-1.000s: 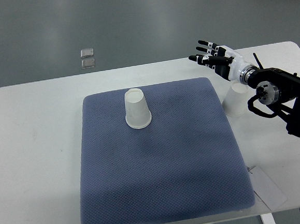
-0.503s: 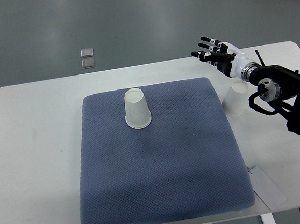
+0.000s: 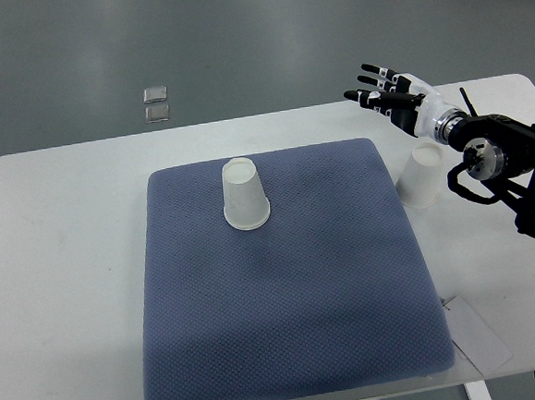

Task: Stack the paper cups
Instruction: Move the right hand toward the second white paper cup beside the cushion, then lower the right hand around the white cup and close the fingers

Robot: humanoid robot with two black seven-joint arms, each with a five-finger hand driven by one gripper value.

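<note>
My right hand (image 3: 399, 102) hovers above the table's (image 3: 60, 272) far right, fingers spread, holding nothing. One paper cup (image 3: 420, 176) upside down just beside the blue mat (image 3: 286, 319); another cup (image 3: 245, 194) inverted on it.

White table (image 3: 66, 234), blue-grey mat (image 3: 288, 347) on it, upside-down paper cup (image 3: 420, 176) beside the mat

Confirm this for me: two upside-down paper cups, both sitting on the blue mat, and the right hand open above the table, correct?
Not quite. The top view shows only one cup on the blue mat; the other cup stands on the bare white table just off the mat's right edge. Both are upside down, and the right hand is open.
</note>
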